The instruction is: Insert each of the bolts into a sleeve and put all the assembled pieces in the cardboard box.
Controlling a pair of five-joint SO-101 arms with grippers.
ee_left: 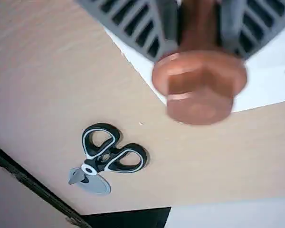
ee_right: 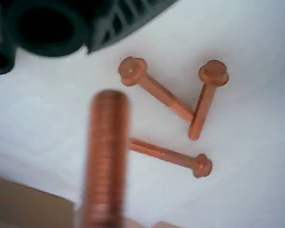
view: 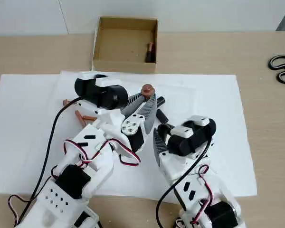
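Taking the middle of the white sheet [view: 28, 142] as our dial in the high view, we found the right gripper [view: 160, 130] nearest us, at about four o'clock. Its fingers were clenched on a black sleeve [ee_right: 42, 28], which in its wrist view turned its open end towards the camera. Just beyond it, at about one o'clock, the left gripper [view: 147, 96] was grasping a copper bolt [view: 147, 89] by the shank. The hexagonal head stuck out past the fingertips on the far side, and the threaded end appeared in the right wrist view, near the sleeve's mouth but not inside it. Two loose sleeves [view: 160, 101] lay on the sheet between the two grippers, one at the left gripper's three o'clock and the other [view: 161, 116] a little nearer us. Three loose bolts [ee_right: 154, 92] lay at about ten o'clock, and two of them touched at their tips. Past the sheet's far edge, at twelve o'clock, the cardboard box [view: 126, 64] stood on the wooden table [view: 266, 118]. One assembled piece [view: 150, 51] lay against its right-hand wall. A pair of scissors [view: 282, 68] rested on the table at about two o'clock, well apart from everything else.
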